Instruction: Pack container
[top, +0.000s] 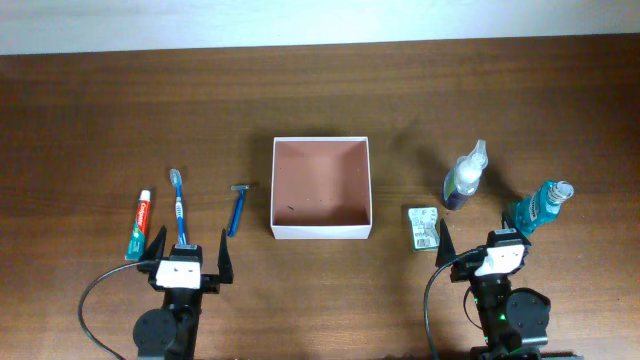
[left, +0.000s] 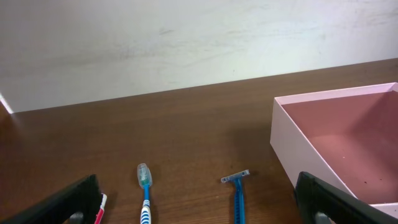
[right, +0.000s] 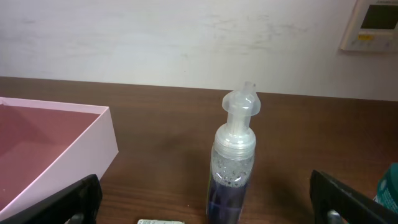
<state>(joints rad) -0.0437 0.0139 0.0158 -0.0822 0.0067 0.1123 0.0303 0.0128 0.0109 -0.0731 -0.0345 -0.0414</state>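
Both arms sit at the near table edge, nothing picked yet. Left gripper (top: 190, 246): jaws spread wide, empty. Right gripper (top: 480, 243): same, wide and holding nothing.

Container (top: 320, 185) is ahead-right of the left gripper and ahead-left of the right one, about midway between them. Its top is open and the inside is bare apart from a few specks.

My read is that the step in hand is the first pick.
- Left: toothbrush (top: 180, 205) lies straight ahead, handle end nearest the fingers, so I'd take it first. Straddle the handle across its width, go low because it lies flat on the table, and close mid-handle. Lift clear of the container wall before swinging right.
- Razor (top: 238, 208) is ahead, just past the right finger. Toothpaste (top: 139, 226) is ahead, beside the left finger. Don't sweep either on descent.
- Right: pump bottle (top: 465, 177) stands upright just ahead-left. Grip the body low, not the pump head, as it looks tippy.
- Mouthwash bottle (top: 538, 207) is close by the right finger; I can't tell if they touch.
- Small green-and-white packet (top: 424, 227) lies just outside the left finger.

Count: one container. Six items, one of each: toothbrush, razor, toothpaste, pump bottle, mouthwash bottle, packet. Three per side.
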